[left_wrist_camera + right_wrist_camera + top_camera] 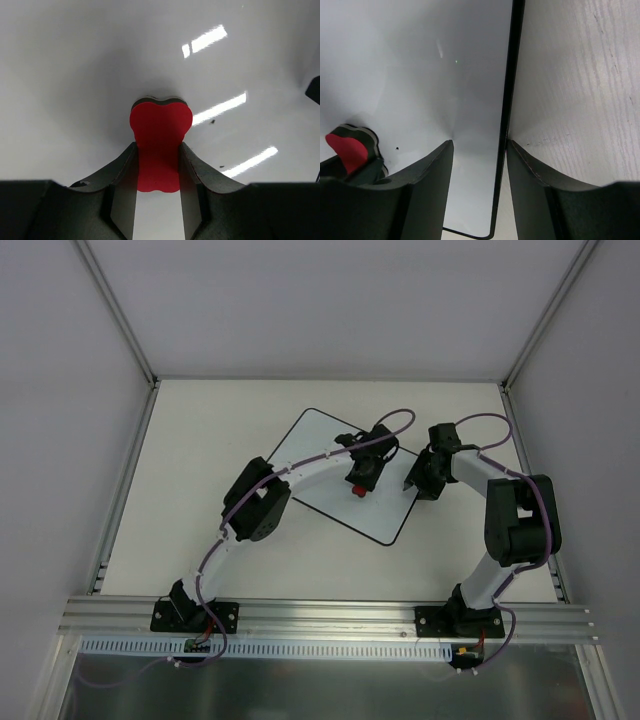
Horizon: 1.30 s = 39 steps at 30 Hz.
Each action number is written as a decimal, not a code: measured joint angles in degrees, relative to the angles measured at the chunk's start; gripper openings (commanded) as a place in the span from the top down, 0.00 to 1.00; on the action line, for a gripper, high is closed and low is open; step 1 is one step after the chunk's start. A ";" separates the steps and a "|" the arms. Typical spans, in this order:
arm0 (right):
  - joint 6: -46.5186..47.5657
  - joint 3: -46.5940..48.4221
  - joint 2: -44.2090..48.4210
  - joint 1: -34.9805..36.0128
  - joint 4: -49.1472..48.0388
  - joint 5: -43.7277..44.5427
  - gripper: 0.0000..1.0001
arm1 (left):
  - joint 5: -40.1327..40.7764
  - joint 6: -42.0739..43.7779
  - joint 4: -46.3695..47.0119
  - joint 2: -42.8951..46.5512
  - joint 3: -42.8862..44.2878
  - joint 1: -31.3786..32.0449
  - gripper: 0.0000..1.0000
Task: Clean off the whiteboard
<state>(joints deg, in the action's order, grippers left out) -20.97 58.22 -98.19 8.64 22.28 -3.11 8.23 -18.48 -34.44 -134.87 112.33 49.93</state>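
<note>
Roughly mid-way across the pale worktop (pixel 200 450) lies the whiteboard (pixel 318 435), turned at an angle, with a thin black border and rounded corners. Both arms reach over it. The left gripper (pixel 358 484) sits above the board's middle, and its jaws are clamped on a red bone-shaped eraser (pixel 160 132) whose far end presses down on the white surface. The right gripper (pixel 480 145) hovers at the board's right side with its jaws apart and nothing between them. It straddles the black edge, one finger over the board and the other over the bare worktop; whether it touches either cannot be told. A few tiny dark specks (pixel 212 121) dot the board near the eraser.
</note>
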 measured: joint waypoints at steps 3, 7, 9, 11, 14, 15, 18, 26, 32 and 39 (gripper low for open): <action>0.00 0.00 0.00 0.00 0.00 0.00 0.49 | 0.76 0.96 -0.46 -0.68 1.20 1.92 0.99; 0.00 0.00 0.00 0.00 0.02 0.00 0.49 | 1.03 1.44 -1.05 -1.33 2.49 3.37 0.99; 0.02 0.00 0.00 0.00 0.00 -0.02 0.49 | 1.03 1.53 -1.16 -1.53 2.80 4.02 0.99; 0.04 0.00 0.00 0.00 0.02 -0.02 0.49 | 1.01 1.53 -1.16 -1.57 2.82 4.48 0.99; 0.13 0.00 0.00 0.00 0.02 -0.07 0.49 | 0.96 1.55 -1.16 -1.57 2.82 5.33 1.00; 0.15 0.00 0.00 0.02 0.02 -0.09 0.49 | 0.96 1.55 -1.16 -1.57 2.82 5.60 1.00; 0.20 0.00 0.00 0.02 0.00 -0.13 0.49 | 1.05 1.55 -1.09 -1.57 2.69 6.40 1.00; 0.22 0.00 0.00 0.02 -0.02 -0.17 0.49 | -0.20 -1.27 2.16 1.73 -3.48 3.87 1.00; 0.22 0.00 0.00 0.09 -0.07 -0.22 0.49 | -0.55 -3.21 1.95 5.81 -9.62 -4.17 1.00; 0.26 0.00 -0.02 0.11 -0.13 -0.35 0.49 | -0.35 -3.28 0.83 7.43 -11.74 -13.05 1.00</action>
<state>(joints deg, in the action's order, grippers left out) -20.71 58.22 -98.21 8.75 22.15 -3.46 7.88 -21.76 -33.61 -127.44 100.60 36.88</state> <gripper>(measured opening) 0.510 0.327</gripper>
